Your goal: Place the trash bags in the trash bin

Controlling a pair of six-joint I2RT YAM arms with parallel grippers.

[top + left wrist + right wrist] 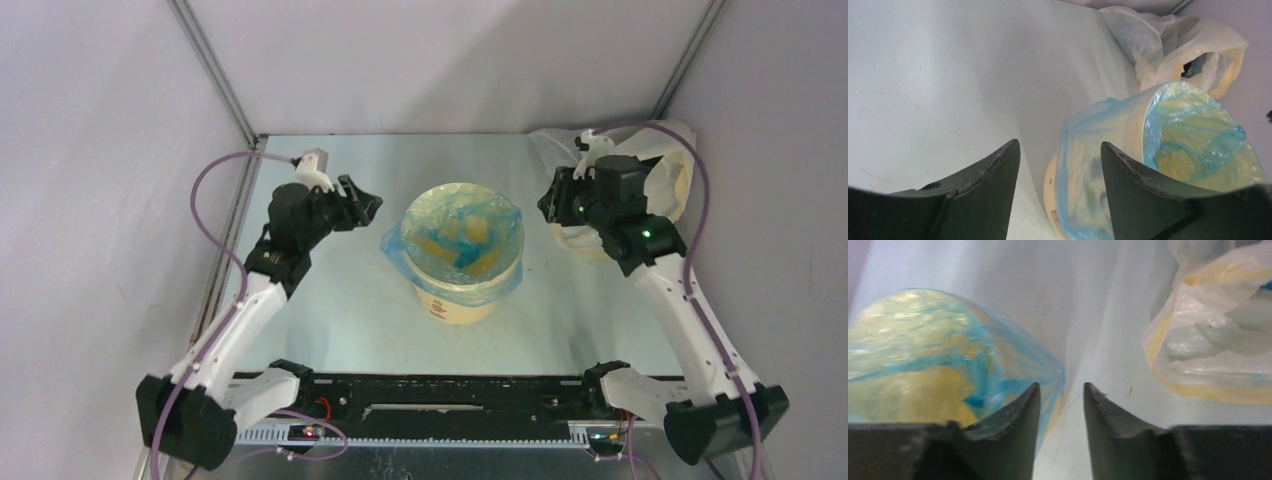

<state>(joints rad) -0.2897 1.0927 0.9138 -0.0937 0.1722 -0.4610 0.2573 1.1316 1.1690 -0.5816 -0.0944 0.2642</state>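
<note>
From above, the black rail [450, 395] carrying both arm bases lies closest, along the near edge of the table [340, 300]. The trash bin [460, 305], a yellow bucket, stands upright mid-table. A small print shows on its near side, too small to read. The blue trash bag [470, 235] sits inside the bin, its film lining the mouth and folded out over the rim all round. The left gripper [365, 205] is just left of the bin, apart from it. The right gripper [548, 205] is just right of the bin. A pale bag [670, 170] slumps behind and to the right of the bin, in the far corner. Plain pale walls [430, 60] close in the table.

In the left wrist view, two dark fingers [993, 190] stand well apart with nothing between them. Beyond the gap is the bin's side, with blue film hanging far down it. Dark blurred marks show through the film, unreadable. The pale bag lies past the bin, its rim yellow and something dark inside it.

In the right wrist view, the fingers [1018, 425] stand a narrower gap apart and hold nothing. The film-covered bin lies left of the gap, and the film draws to a point just beyond the left fingertip.
</note>
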